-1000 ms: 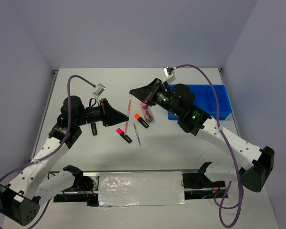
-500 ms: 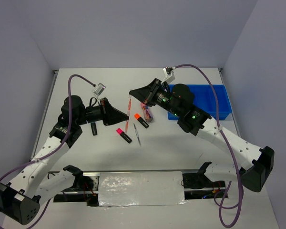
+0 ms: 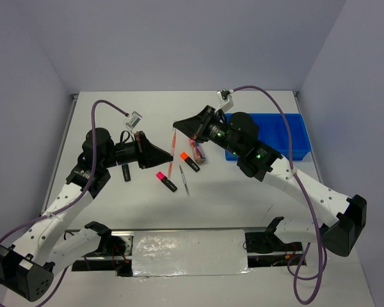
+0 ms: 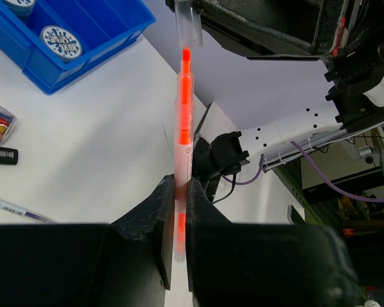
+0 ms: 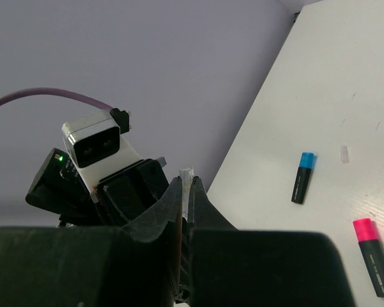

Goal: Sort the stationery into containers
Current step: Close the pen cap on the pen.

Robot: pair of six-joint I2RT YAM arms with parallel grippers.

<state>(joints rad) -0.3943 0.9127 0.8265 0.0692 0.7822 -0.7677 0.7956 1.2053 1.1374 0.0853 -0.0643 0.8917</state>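
Observation:
A thin orange-red pen [image 4: 183, 128] with a clear barrel hangs over the table between both arms. My left gripper [image 4: 179, 211] is shut on its lower barrel. My right gripper [image 5: 187, 192] is shut on the pen's clear cap [image 5: 187, 174], which also shows as a clear cap [image 4: 189, 29] right at the pen's red tip. From above, the orange-red pen [image 3: 172, 144] runs between the left gripper [image 3: 170, 157] and the right gripper [image 3: 176, 125]. The blue tray [image 3: 288, 137] lies at the right, with a tape roll [image 4: 56, 41] inside.
On the table lie a pink-capped highlighter [image 3: 166, 180], an orange-capped highlighter [image 3: 190, 160], a blue-capped highlighter [image 3: 125, 171], a grey pen [image 3: 184, 180] and a pink-capped tube [image 3: 198, 151]. Walls close in the table at the back and sides.

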